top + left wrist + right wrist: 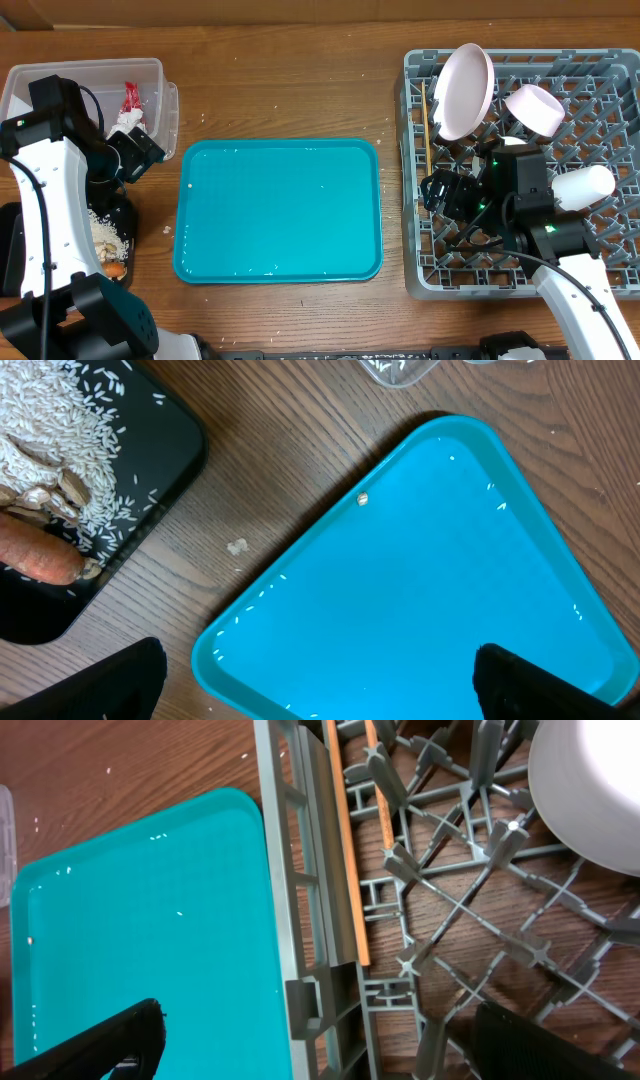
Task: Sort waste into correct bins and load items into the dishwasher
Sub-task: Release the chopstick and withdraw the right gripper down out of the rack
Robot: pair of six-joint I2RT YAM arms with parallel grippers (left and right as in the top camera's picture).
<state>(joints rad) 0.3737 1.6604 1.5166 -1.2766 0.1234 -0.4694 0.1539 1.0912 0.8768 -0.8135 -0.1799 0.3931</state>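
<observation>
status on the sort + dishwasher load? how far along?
Looks nearly done. The red wrapper and silvery wrapper sit in the clear tub; rice scraps and carrot lie on the black tray. The plate, bowl, cup and chopsticks are in the grey rack. In hand: nothing, left gripper and right gripper both open, empty. Remaining: only crumbs on the teal tray.

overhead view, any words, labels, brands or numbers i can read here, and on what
None can be read in any view.
red wrapper in the clear tub: any print is too small to read.
teal tray, grey dish rack, pale pink plate: no marks show.
</observation>
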